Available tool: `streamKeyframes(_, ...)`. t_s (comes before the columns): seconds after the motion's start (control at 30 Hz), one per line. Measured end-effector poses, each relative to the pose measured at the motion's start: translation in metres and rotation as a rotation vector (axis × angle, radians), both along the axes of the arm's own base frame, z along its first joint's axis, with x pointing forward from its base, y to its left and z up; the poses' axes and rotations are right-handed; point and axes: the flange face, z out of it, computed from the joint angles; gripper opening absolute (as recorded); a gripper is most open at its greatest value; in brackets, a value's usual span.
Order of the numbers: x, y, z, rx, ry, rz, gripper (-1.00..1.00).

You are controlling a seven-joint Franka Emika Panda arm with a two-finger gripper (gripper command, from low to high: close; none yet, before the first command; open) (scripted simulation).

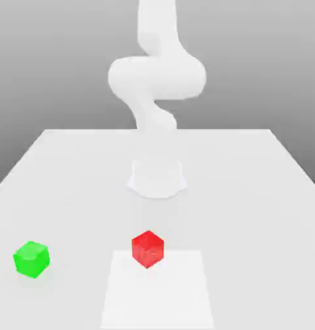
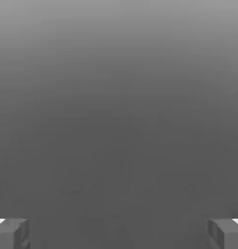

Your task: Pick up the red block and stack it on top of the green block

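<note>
The white arm rises from a round base at the middle of the pale table, curling upward in a thick bend and leaving the top of the exterior view. On the near part of the table sits the red block, resting flat at the far edge of a slightly brighter square patch — it overlaps that edge, close to the patch's centre line. The green block lies well apart from it, off toward the exterior view's left and about as near as the red one, resting on the bare table surface outside the patch. Nothing stands on either block, and the two do not touch. In the hand view the gripper is released: its two grey fingertips stand wide apart at opposite sides of the picture, with nothing between them — no block is grasped. Beyond the fingertips there is a smooth grey gradient, lighter on one side and darker toward the fingers. The red block is on the table, not stacked on the green one
</note>
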Motion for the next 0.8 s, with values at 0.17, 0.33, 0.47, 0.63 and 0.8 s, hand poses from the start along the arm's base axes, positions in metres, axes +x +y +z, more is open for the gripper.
streamKeyframes(0.17,0.038,-0.005,-0.124,-0.109,0.185,0.138,0.00)
streamKeyframes(0.33,0.037,-0.012,-0.250,-0.186,0.371,0.300,0.00)
streamKeyframes(0.47,0.008,-0.016,-0.351,-0.224,0.528,0.458,0.00)
streamKeyframes(0.63,-0.040,-0.017,-0.464,-0.238,0.683,0.635,0.00)
streamKeyframes(0.8,-0.046,-0.018,-0.510,-0.242,0.697,0.647,0.00)
